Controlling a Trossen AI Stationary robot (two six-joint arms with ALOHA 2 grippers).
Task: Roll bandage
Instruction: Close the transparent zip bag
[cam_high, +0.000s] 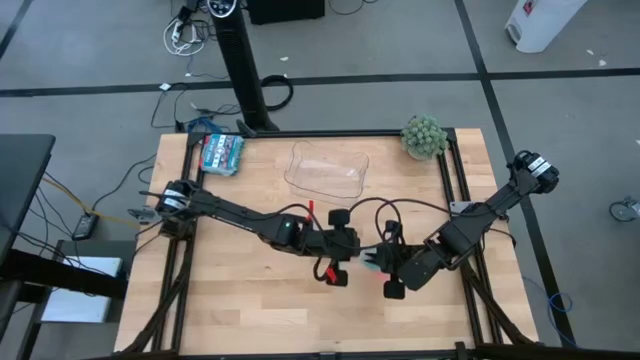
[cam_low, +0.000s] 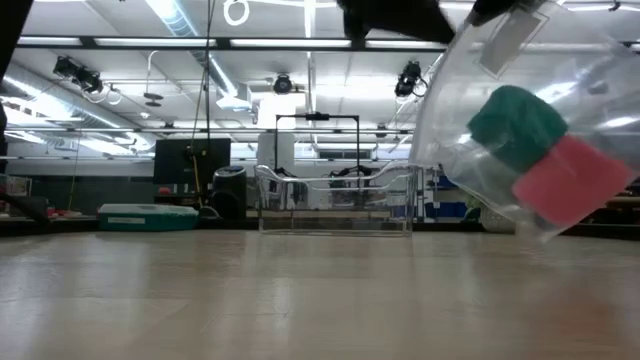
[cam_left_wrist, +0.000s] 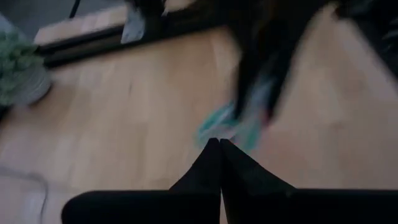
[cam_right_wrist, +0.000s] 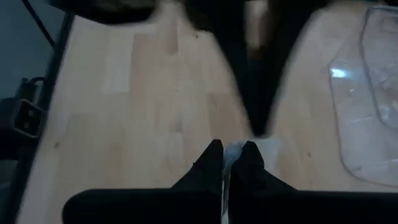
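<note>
Both arms meet low and right of centre in the high view. Left gripper (cam_high: 362, 252) reaches in from the left edge of the table (cam_high: 230, 300); right gripper (cam_high: 385, 258) comes in from the right. The two tips sit just beside each other over the wood.

Bandage (cam_high: 371, 260): only a small teal scrap shows between the two grippers in the high view. Low view gives more: a teal cylinder (cam_low: 518, 125) lies inside a clear bag (cam_low: 470, 90) at upper right of the frame, touching a pink block (cam_low: 570, 180) just below and right of it. The bag hangs off the table surface, with dark gripper parts at its top edge.

Left wrist view: left fingers (cam_left_wrist: 214, 165) pressed together, no gap, nothing visibly between them; blurred teal (cam_left_wrist: 217, 121) just beyond the tips, with the other arm's dark shape above it.

Right wrist view: right fingers (cam_right_wrist: 252, 163) narrow, pinching a thin pale, clear film (cam_right_wrist: 231, 155) that looks like the bag's edge.

Elsewhere in the high view: clear tray (cam_high: 327, 170) at upper centre of the table, well apart from the grippers. Teal packet (cam_high: 222, 153) at upper left corner. Small green plant (cam_high: 424, 136) at upper right corner. In the low view the tray (cam_low: 335, 200) stands at mid-frame far back and the packet (cam_low: 148, 216) at left, both on the table.
</note>
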